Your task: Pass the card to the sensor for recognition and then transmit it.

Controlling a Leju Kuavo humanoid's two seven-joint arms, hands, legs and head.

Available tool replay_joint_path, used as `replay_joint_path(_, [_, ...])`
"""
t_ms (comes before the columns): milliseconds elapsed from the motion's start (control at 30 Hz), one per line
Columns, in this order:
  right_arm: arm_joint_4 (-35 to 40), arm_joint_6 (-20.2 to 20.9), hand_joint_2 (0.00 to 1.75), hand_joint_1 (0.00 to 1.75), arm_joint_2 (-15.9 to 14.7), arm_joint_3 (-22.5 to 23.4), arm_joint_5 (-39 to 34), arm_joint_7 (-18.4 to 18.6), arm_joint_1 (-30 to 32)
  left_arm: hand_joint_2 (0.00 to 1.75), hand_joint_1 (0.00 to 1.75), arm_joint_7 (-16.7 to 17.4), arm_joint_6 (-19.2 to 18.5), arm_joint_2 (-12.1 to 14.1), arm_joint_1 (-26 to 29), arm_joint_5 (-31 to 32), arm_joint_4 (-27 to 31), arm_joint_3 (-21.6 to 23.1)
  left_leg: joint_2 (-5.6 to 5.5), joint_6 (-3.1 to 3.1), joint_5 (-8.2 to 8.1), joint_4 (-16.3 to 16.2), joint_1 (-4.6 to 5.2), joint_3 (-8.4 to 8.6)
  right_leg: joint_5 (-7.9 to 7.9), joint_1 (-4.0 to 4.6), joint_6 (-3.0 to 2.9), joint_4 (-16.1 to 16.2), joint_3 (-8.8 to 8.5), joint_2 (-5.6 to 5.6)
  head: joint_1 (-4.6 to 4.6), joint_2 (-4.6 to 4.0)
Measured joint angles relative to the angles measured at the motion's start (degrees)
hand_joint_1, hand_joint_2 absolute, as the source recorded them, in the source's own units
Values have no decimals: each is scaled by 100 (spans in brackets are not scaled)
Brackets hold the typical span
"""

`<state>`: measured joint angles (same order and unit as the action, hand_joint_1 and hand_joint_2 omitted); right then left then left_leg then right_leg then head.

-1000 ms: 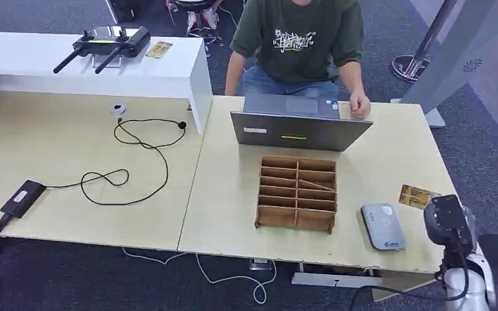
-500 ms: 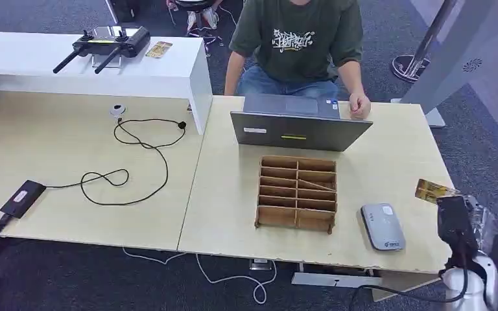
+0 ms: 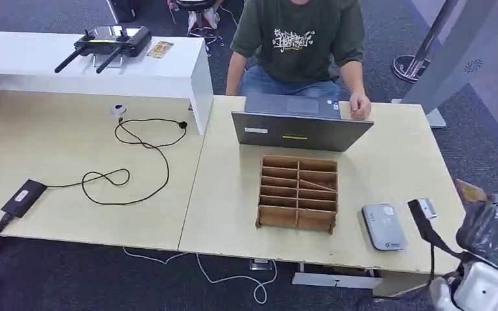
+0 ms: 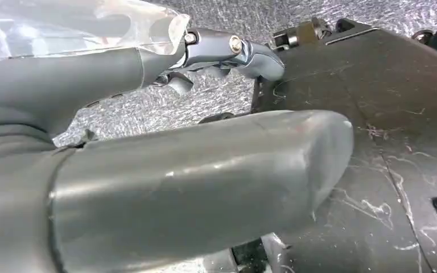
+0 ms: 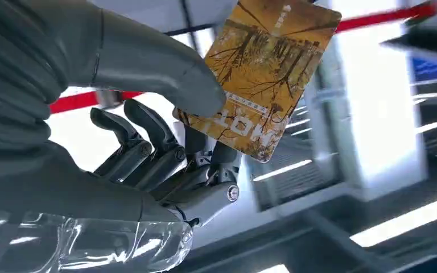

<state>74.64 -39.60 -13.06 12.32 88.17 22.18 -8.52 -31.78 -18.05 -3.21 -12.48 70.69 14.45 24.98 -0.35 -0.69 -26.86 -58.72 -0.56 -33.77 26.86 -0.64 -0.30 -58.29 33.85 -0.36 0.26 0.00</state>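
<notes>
My right hand (image 3: 491, 228) is raised just off the table's right front corner. Its thumb and fingers (image 5: 165, 142) pinch a yellow-orange card (image 5: 262, 79) printed with an autumn tree picture. An edge of the card (image 3: 470, 190) shows above the hand in the head view. The grey card sensor (image 3: 383, 226) lies flat on the table to the left of that hand, apart from the card. My left hand (image 4: 165, 170) hangs low over the floor, fingers loosely apart and holding nothing.
A wooden slotted organiser (image 3: 297, 192) stands at the table's middle, left of the sensor. Behind it is a grey laptop (image 3: 298, 123), with a person in a green shirt (image 3: 298, 39) seated at it, one hand on the table. A cable (image 3: 130, 162) lies on the left table.
My right hand has lifted the card off the table and swung right, past the table's edge, turning at the wrist. The person and the table objects have not moved.
</notes>
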Motion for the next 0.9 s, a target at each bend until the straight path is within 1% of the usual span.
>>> replay_joint_path(67, [4,2,175,175,-532,-734,2,1119,-77,0,0,-2,0,2,-6,7,0,4,16,4,-5,0,2,1,-3,-1,2,1,0,18,-2,0])
replay_joint_path(100, [-9,7,175,175,-763,-1116,2,1451,-146,0,0,-2,0,0,-14,11,0,11,25,4,-5,0,7,6,-4,-6,3,1,3,28,-2,0])
replay_joint_path(133, [-30,24,175,175,-1048,-1561,2,1629,-225,0,0,-13,0,-2,-26,13,0,17,26,6,-5,0,9,12,-5,-9,5,2,6,30,-7,0])
replay_joint_path(200, [-50,110,175,175,-1462,-2076,2,1703,-367,0,0,-22,0,-4,-44,28,0,31,12,10,-1,-2,11,7,-5,-10,6,2,4,13,0,0])
replay_joint_path(267, [-48,352,175,175,-1934,-2502,2,1743,-562,0,0,-55,-2,0,-46,59,0,70,-2,13,3,-3,16,2,-5,-14,6,2,5,-4,-9,0])
replay_joint_path(300, [-46,402,175,175,-2089,-2655,2,1758,-644,0,0,-59,-4,2,-46,66,0,85,-4,13,3,-3,14,3,-5,-12,6,1,4,-7,0,0])
replay_joint_path(333, [-46,424,175,175,-2175,-2732,2,1762,-716,0,0,-61,-4,2,-46,66,0,90,-2,12,2,-3,10,2,-5,-12,6,1,4,-5,-2,0])
replay_joint_path(367, [-33,466,175,175,-2351,-2924,2,1778,-758,0,0,-68,-4,2,-51,68,0,107,-2,12,2,-3,10,3,-5,-11,6,1,4,-4,-2,0])
replay_joint_path(433, [-2,451,175,175,-2515,-3127,2,1778,-823,0,0,-74,-4,-2,-59,68,0,122,-1,12,2,-3,10,1,-4,-10,6,0,5,-4,-9,0])
replay_joint_path(567, [-4,409,175,175,-2679,-3406,2,1780,-993,0,0,-114,-13,0,-62,68,0,129,0,12,1,-2,9,1,-3,-8,6,0,8,-2,-4,0])
replay_joint_path(900, [-85,140,175,175,-2679,-3739,2,1780,-1151,0,0,-138,-24,-2,-66,72,0,164,-1,12,1,-2,8,-2,-3,-7,7,-1,8,-2,-2,0])
